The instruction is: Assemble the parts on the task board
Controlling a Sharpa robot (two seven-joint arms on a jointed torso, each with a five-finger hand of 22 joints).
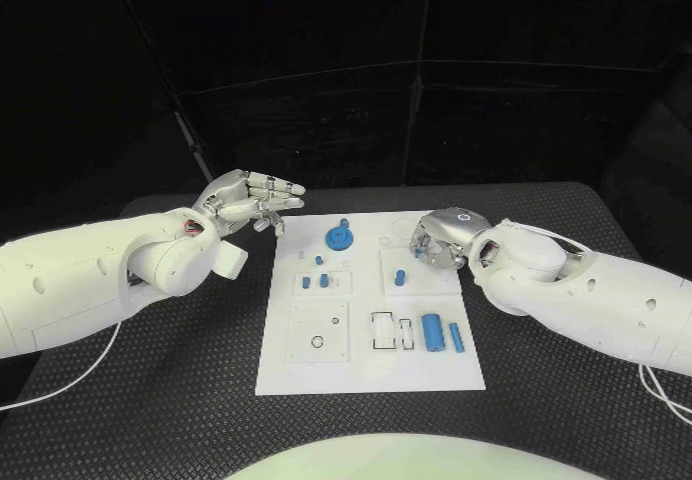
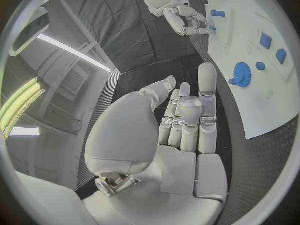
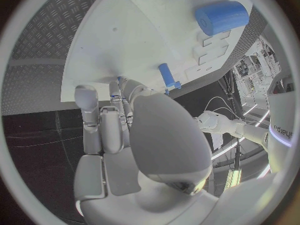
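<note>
The white task board (image 1: 368, 350) lies mid-table. On it are a blue gear (image 1: 340, 237), small blue pieces (image 1: 323, 281), a blue peg (image 1: 401, 277), a thick blue cylinder (image 1: 431, 326) and a thin blue pin (image 1: 456, 337). My right hand (image 1: 440, 238) hovers over the board's far right part, fingers curled down around a small blue part (image 3: 119, 80) but not yet holding it. The left wrist view shows that too. My left hand (image 1: 254, 200) is raised beyond the board's far left corner, fingers apart and holding nothing.
Black ribbed table (image 1: 173, 400) surrounds the board on all sides. The near half of the board has square and slotted recesses (image 1: 319, 333). Both white forearms lie over the table to either side of the board.
</note>
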